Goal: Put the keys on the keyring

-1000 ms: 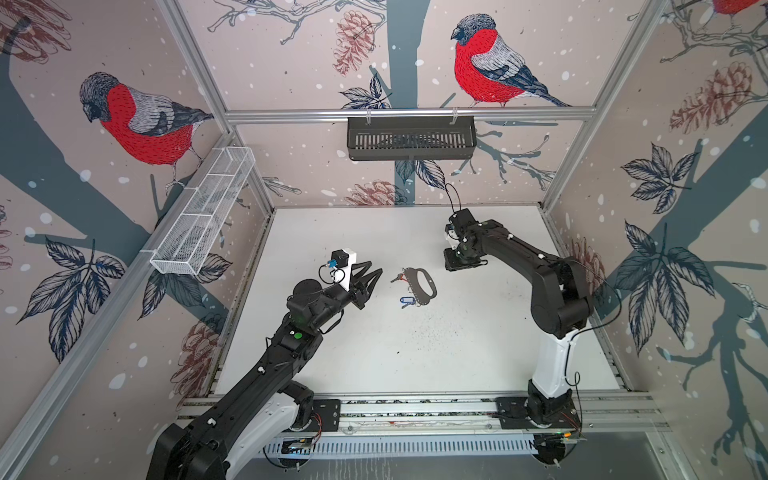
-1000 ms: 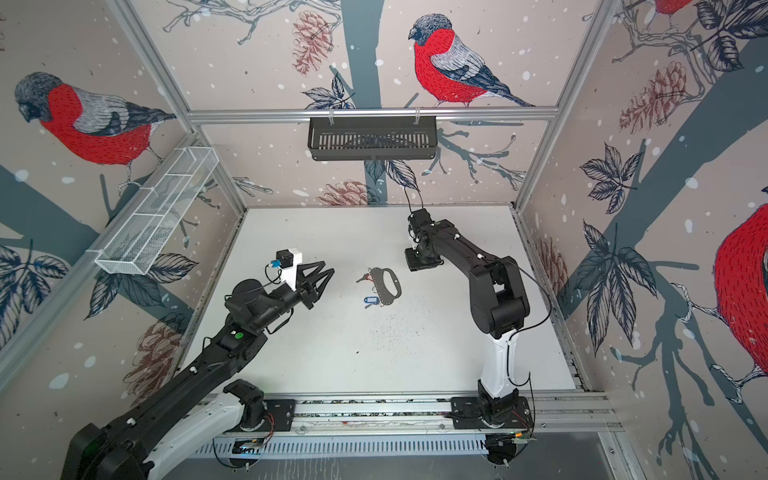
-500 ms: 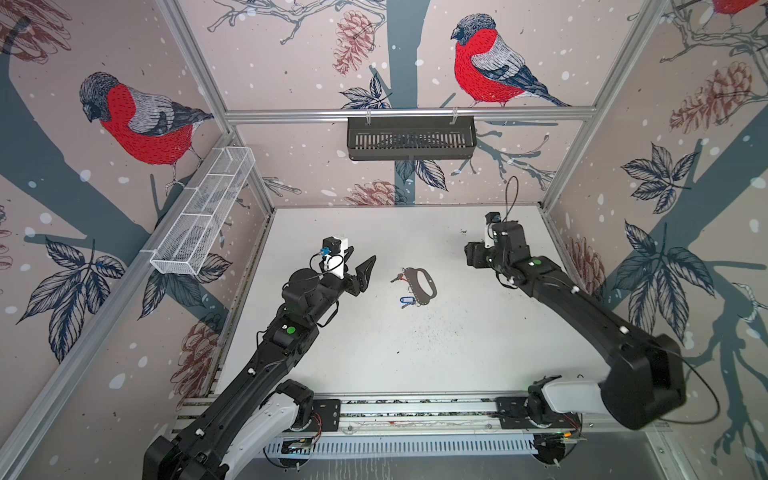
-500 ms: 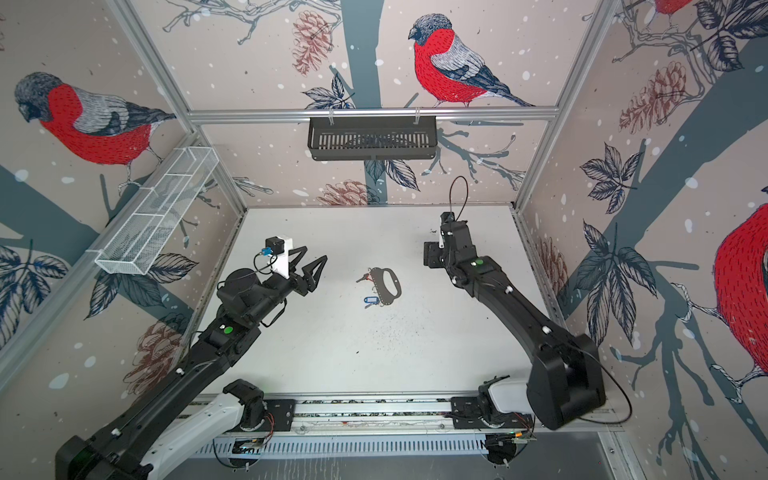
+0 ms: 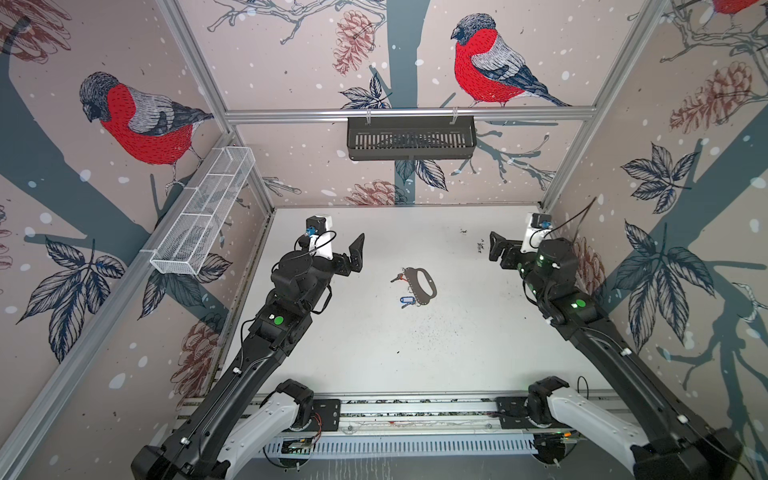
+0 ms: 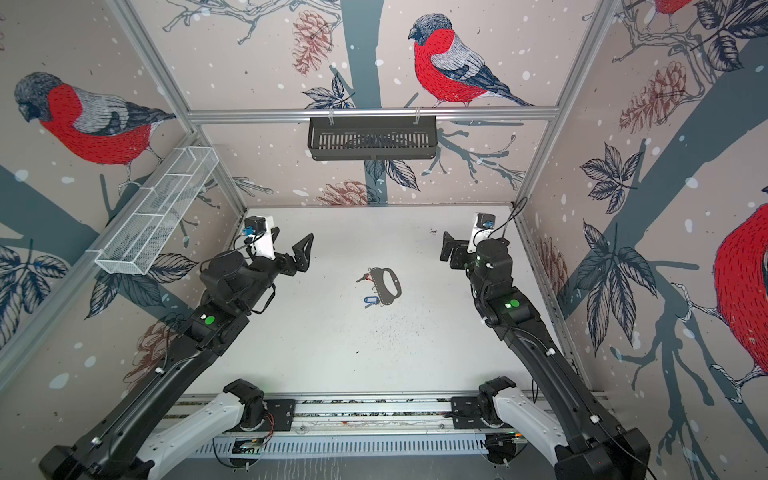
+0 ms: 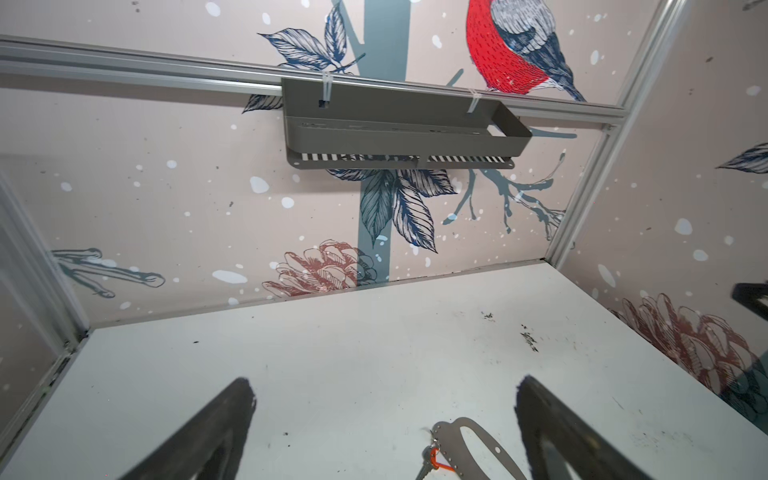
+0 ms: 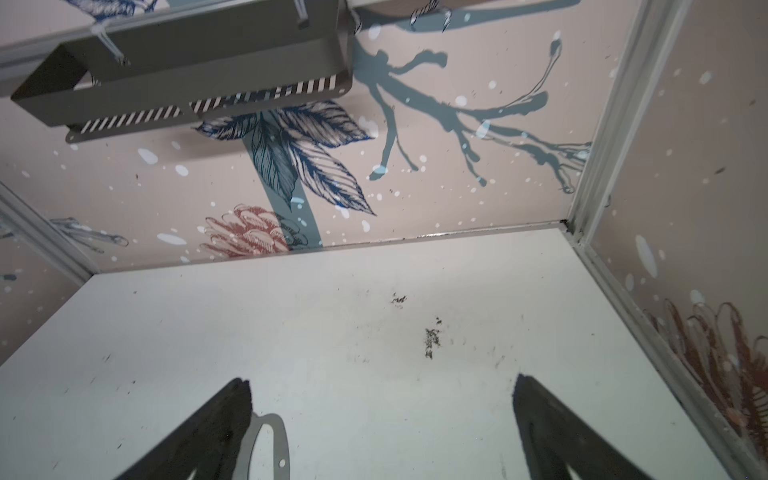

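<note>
The keyring (image 5: 432, 284) (image 6: 395, 286), a flat grey D-shaped plate with a big slot, lies on the white table near the middle in both top views. A key with a red-orange tag (image 5: 398, 277) (image 7: 437, 460) lies against its far end. A key with a blue tag (image 5: 408, 300) (image 6: 370, 300) lies against its near end. My left gripper (image 5: 356, 255) (image 7: 386, 388) hangs open to the left of the keyring, holding nothing. My right gripper (image 5: 496, 249) (image 8: 380, 386) hangs open to the right, also apart from it. The keyring (image 8: 279, 440) shows partly behind one right finger.
A black slotted basket (image 5: 411, 137) hangs on the back wall. A white wire basket (image 5: 203, 216) hangs on the left wall. Dark specks (image 5: 478, 247) mark the table near the right gripper. Walls close the table on three sides.
Both grippers have opened wide. The left arm has drawn back to the left, away from the keyring. The right arm has swung out to the right wall side.
</note>
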Motion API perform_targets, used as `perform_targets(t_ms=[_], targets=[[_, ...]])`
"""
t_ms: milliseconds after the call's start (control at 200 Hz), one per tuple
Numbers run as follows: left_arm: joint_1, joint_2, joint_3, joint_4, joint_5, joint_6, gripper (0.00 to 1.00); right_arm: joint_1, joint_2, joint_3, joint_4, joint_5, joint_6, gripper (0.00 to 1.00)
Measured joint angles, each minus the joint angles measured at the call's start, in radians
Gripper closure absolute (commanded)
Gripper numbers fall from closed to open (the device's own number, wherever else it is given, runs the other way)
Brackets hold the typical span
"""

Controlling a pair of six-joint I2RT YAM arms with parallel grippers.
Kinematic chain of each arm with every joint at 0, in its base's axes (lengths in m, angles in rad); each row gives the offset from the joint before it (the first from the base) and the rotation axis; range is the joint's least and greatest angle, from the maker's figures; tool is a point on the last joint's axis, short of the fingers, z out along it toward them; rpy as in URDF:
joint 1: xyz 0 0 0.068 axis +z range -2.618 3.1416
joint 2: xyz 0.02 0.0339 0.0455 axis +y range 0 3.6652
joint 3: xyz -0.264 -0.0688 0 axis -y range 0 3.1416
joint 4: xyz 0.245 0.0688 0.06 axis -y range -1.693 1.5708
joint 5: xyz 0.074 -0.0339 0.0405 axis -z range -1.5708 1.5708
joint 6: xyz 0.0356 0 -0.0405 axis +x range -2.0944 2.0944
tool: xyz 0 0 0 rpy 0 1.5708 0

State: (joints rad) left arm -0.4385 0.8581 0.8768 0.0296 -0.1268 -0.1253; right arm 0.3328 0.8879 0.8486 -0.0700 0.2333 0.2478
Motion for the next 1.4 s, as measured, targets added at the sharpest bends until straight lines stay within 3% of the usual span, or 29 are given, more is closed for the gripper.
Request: perform_targets(t_ms=[270, 570, 1021, 1231, 1401], targets=[[0.0, -0.039, -0.001, -0.01, -0.229, -0.019, 0.02, -0.068, -0.117, -0.097, 0.049, 0.144, 0.008, 0.0], [0.033, 0.034, -0.138, 0.074, -0.401, 0.025, 0.02, -0.159, -0.108, -0.154, 0.097, 0.162, 0.067, 0.0], [0.346, 0.153, -0.46, 0.417, -0.281, 0.017, 0.02, -0.218, -0.129, -0.312, 0.264, 0.188, 0.093, 0.0], [0.383, 0.31, -0.655, 0.753, -0.213, 0.04, 0.02, -0.227, -0.117, -0.327, 0.295, 0.157, 0.09, 0.0], [0.385, 0.497, -0.674, 0.991, -0.168, 0.071, 0.02, -0.229, -0.115, -0.353, 0.33, 0.136, 0.063, 0.0]])
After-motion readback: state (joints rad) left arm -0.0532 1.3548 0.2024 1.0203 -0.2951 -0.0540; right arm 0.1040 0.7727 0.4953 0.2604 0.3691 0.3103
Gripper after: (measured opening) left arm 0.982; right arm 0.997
